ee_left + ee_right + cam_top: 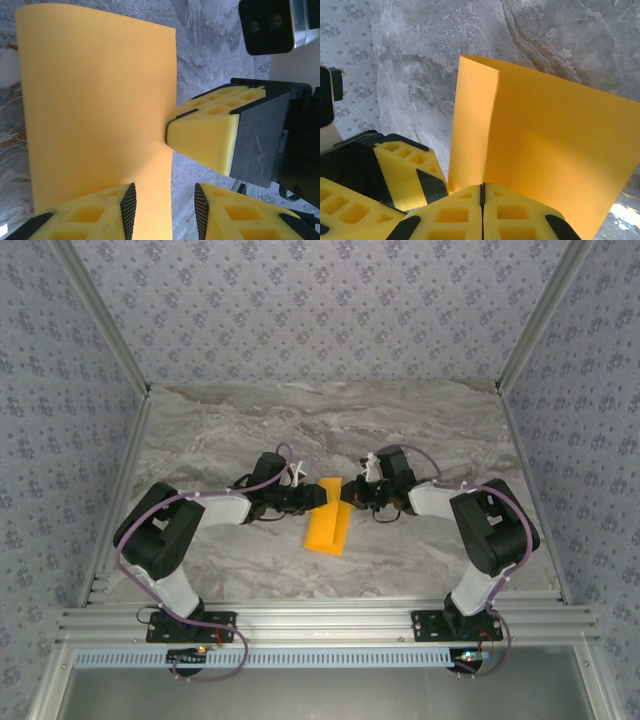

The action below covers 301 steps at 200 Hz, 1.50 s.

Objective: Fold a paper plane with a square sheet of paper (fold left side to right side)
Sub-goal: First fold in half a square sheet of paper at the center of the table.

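Creasing seemed underway: the square sheet of paper [327, 525] was doubled, right gripper [481, 189] clenched on its right edge, left gripper [165, 202] released over it; flattening seemed next.

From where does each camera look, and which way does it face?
Top external: above, behind, looking down on the table; left arm, right arm show.
Left wrist: looks past the open left gripper at the orange paper.
Right wrist: looks past the right gripper, shut on that paper.
Shared: both wrist views show the paper and right gripper.
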Each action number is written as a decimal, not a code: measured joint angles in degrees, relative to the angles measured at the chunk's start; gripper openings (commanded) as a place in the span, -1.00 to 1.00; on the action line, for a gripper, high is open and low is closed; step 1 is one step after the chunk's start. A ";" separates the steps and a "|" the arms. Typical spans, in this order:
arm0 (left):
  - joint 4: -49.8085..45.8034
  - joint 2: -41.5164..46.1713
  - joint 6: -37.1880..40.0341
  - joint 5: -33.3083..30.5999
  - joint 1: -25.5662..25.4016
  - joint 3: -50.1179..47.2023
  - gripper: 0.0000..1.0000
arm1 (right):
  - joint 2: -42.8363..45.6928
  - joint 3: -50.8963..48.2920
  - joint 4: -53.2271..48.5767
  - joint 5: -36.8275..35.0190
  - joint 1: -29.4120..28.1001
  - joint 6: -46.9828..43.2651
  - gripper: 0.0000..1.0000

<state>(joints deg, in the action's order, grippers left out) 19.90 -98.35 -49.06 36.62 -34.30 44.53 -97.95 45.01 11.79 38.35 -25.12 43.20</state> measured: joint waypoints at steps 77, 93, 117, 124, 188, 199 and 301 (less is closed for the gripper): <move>-12.35 3.13 5.11 -8.85 -0.02 2.78 0.09 | 0.00 2.43 -9.20 -6.23 -0.04 -4.94 -0.96; -14.38 3.08 5.99 -10.19 -0.50 3.32 0.10 | 0.00 2.49 -10.36 -7.06 -0.11 -5.33 -0.95; -17.31 1.73 6.86 -11.67 -1.92 5.25 0.10 | 0.00 2.56 -11.34 -8.00 -0.31 -5.77 -0.93; -18.01 1.05 7.10 -12.04 -2.32 6.03 0.10 | 0.00 2.58 -11.61 -8.15 -0.35 -6.21 -0.92; -25.22 -2.86 9.66 -16.63 -4.85 11.23 -0.08 | 0.02 2.93 -12.70 -9.22 -0.70 -8.13 -0.72; -26.47 -3.32 10.29 -17.66 -5.27 11.93 -0.09 | 0.17 2.93 -13.16 -10.23 -0.70 -8.61 -0.64; -30.47 -4.96 11.91 -20.83 -6.34 13.90 -0.02 | 12.37 0.22 -16.63 -23.19 0.63 -12.02 -0.21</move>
<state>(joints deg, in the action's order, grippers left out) -10.57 -103.31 -37.15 15.79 -40.64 58.43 -85.58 45.23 -4.84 15.16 -24.49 31.18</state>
